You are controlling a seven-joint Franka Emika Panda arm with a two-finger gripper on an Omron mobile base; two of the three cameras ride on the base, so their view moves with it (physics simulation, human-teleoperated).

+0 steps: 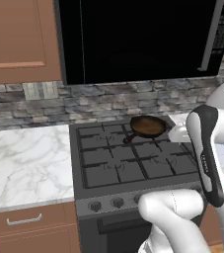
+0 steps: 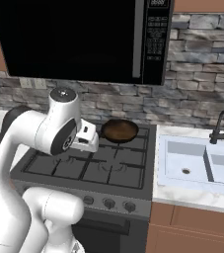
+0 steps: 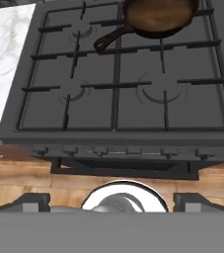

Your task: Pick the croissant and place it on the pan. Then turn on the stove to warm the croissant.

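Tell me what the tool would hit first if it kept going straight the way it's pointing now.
Probably the stove: the open tool points down at the grates near its front edge, short of the pan at the back. Depth is hard to judge.

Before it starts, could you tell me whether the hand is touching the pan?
Apart. The hand view shows the pan far across the stove grates.

The arm [image 2: 44,133] is formed of glossy white rounded segments, joined by dark joints, with 1 grey-capped joint.
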